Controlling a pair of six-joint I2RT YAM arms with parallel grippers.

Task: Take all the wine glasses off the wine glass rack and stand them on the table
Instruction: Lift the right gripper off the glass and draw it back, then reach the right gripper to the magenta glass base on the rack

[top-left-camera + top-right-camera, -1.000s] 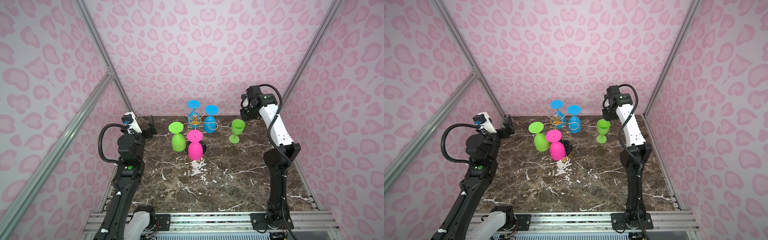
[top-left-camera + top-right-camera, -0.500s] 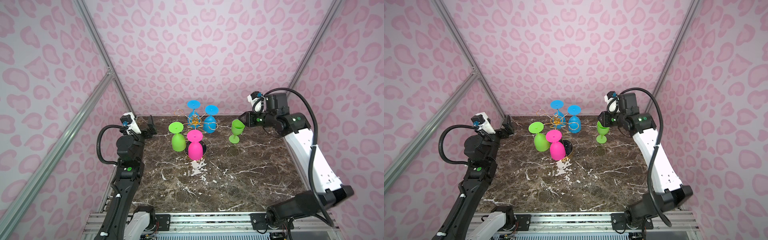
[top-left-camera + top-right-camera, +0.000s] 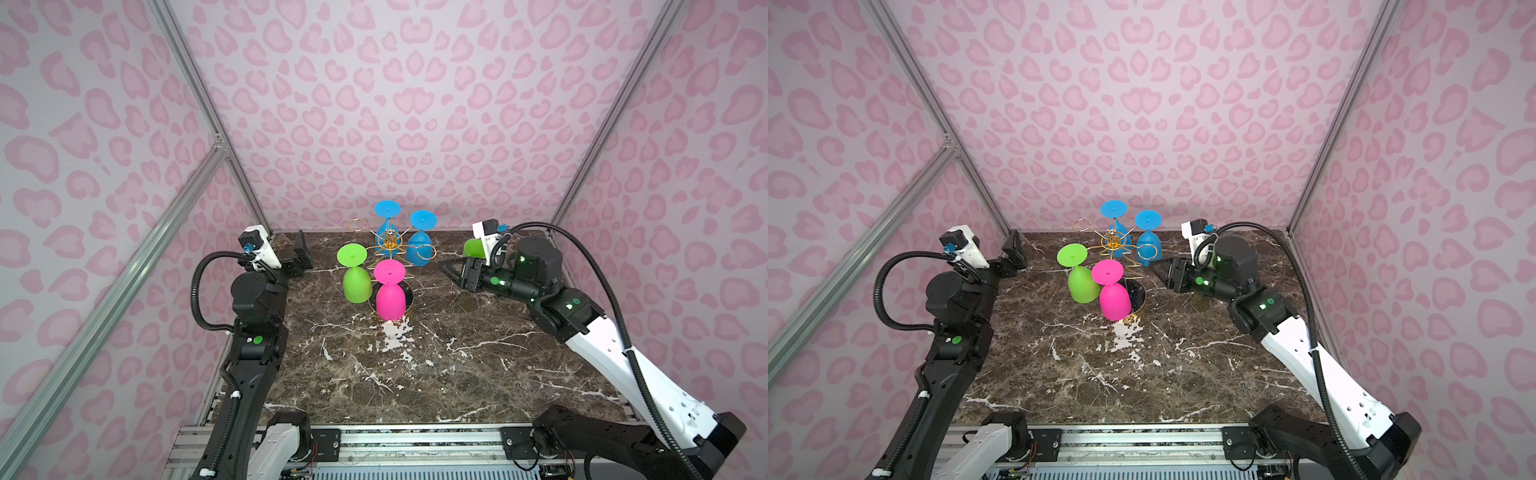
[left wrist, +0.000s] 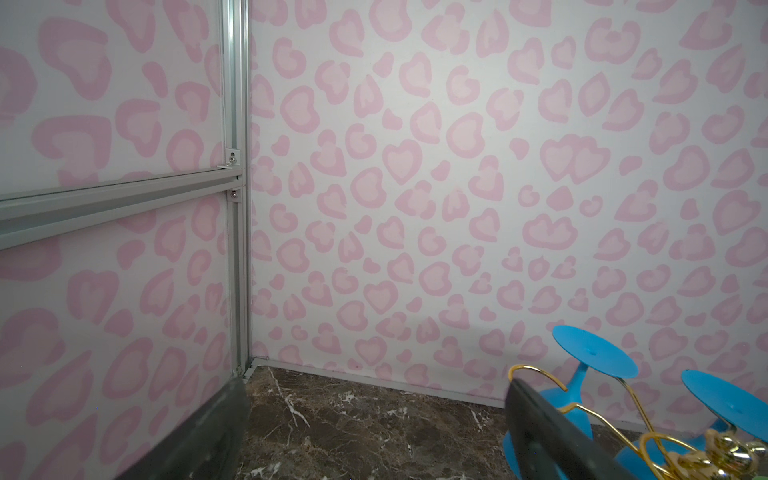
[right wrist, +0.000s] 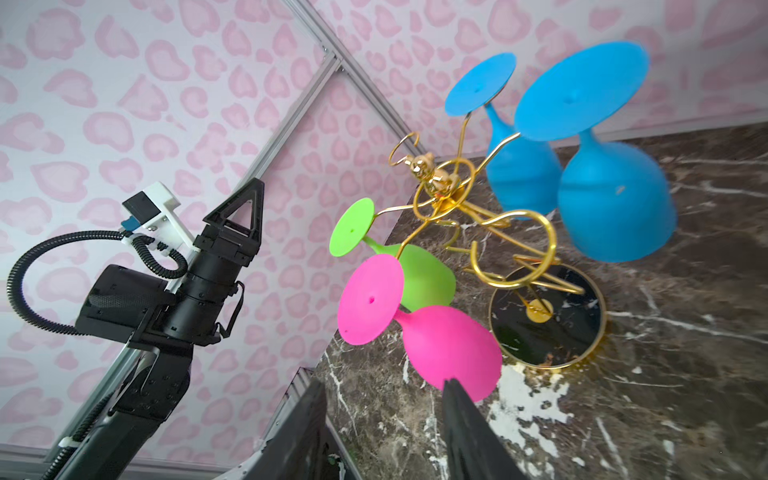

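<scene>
On veined marble [image 3: 457, 374]: thin gold wire rack [image 3: 389, 243], round black base [image 5: 561, 332]; left tool [image 3: 301, 259] wide, right tool [image 5: 382, 386] parted.

We're inside a robot lab test cell, folks: aluminium frame posts [image 3: 218, 141] box it in, with pink heart-spot printed wall panels [image 3: 395, 104] on every side. There's a dark marble-look table [image 3: 415, 374], and a left arm [image 3: 251, 351] and a right arm [image 3: 611, 357] mounted by a metal rail [image 3: 415, 440] along the front edge.
</scene>
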